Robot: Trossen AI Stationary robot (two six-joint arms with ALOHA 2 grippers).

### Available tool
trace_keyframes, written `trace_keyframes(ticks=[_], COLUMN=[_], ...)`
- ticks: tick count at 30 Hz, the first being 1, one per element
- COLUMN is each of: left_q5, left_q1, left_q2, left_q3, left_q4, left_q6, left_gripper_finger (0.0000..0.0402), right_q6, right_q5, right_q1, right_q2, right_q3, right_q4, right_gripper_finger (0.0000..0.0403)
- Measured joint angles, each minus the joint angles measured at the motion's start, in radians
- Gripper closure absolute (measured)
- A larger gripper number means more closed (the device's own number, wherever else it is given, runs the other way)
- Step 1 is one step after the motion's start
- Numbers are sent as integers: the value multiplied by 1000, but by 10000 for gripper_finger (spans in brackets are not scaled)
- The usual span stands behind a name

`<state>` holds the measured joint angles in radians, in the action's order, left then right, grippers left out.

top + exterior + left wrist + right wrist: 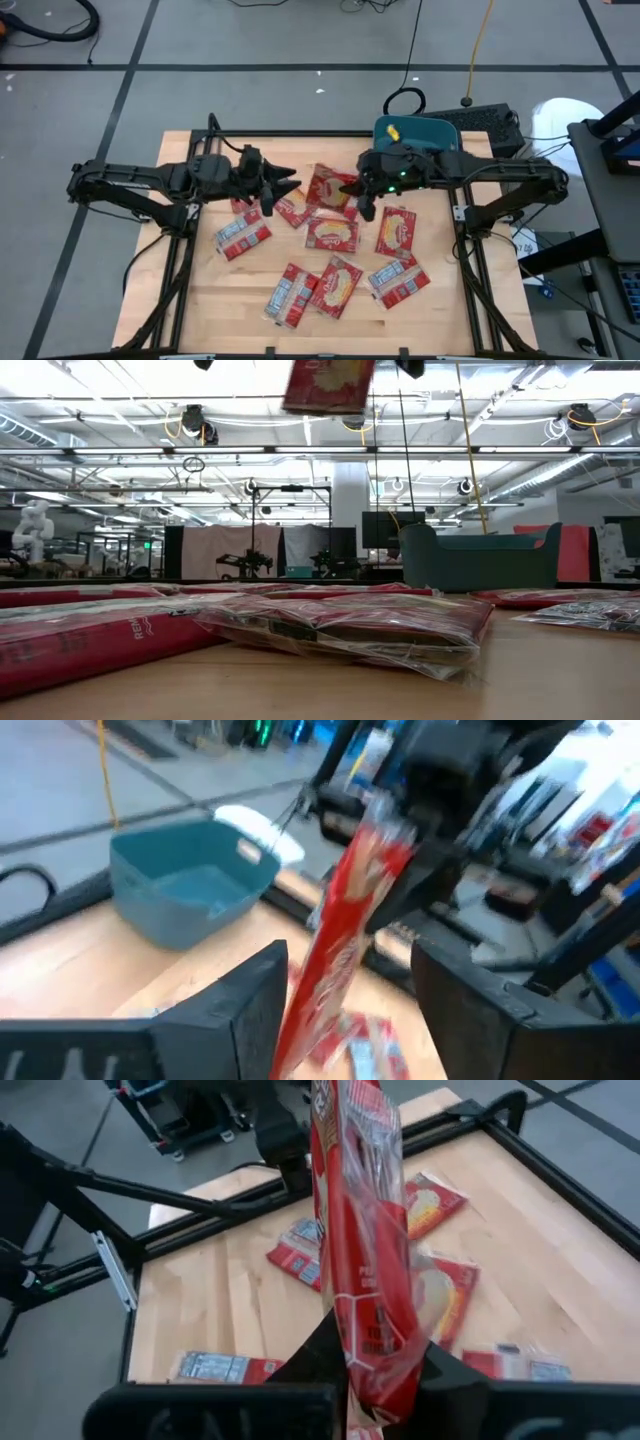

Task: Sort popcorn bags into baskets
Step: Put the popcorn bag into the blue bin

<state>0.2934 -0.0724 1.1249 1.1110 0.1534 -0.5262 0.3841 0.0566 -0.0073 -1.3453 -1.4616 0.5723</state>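
Just above the centre of the high view, the right gripper [356,192] is pinching a popcorn bag [331,187] aloft beside the teal basket [440,131] — the left gripper [288,184], jaws parted, is hovering close by — while other bags [334,284] are lying scattered across the table [240,290].
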Motion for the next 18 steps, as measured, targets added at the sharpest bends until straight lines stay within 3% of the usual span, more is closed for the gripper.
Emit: trace_keyframes(ticks=[5, 18], left_q5=[6, 6], left_q1=[27, 112], left_q2=[4, 2], left_q3=[0, 0], left_q4=[3, -1], left_q6=[0, 70], left_gripper_finger=[179, 213], right_q6=[38, 43], right_q5=[26, 94], right_q1=[-22, -158], right_q2=[71, 243], right_q3=[0, -1], right_q4=[88, 91], right_gripper_finger=[388, 386])
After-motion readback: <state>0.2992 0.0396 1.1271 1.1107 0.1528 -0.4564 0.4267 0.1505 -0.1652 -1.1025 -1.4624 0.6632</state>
